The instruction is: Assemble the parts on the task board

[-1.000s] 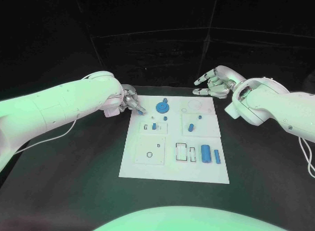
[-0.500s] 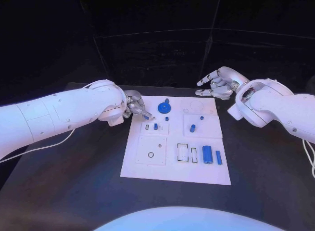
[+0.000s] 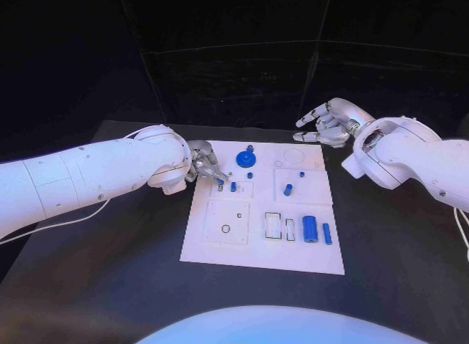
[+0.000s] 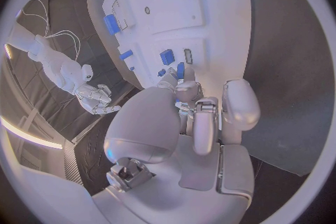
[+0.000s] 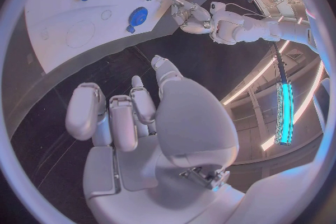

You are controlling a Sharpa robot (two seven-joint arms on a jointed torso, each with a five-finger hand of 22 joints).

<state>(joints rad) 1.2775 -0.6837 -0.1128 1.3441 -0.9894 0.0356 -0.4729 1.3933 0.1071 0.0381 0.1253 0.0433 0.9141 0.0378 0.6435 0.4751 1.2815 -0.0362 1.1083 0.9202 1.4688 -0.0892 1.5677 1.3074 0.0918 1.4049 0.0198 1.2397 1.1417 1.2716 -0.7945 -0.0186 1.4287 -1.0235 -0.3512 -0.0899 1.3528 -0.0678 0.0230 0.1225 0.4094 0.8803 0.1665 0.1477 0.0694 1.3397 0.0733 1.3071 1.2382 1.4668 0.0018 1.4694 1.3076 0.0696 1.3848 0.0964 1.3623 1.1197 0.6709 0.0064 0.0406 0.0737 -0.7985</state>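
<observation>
Crowding left hand [image 3: 203, 163]: blue parts [image 3: 233, 187], round part [image 3: 245, 158], perhaps touching.

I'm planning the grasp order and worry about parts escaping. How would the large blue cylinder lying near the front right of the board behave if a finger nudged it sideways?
The large blue cylinder lies on its side on the task board, so a sideways nudge would probably roll it. It looks rigid and smooth, likely plastic, perhaps slippery to pinch. The smaller blue piece beside it might block rolling that way.

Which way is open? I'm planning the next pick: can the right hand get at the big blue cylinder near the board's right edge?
Probably yes. The right hand is open beyond the task board, and nothing stands over the big blue cylinder.
</observation>
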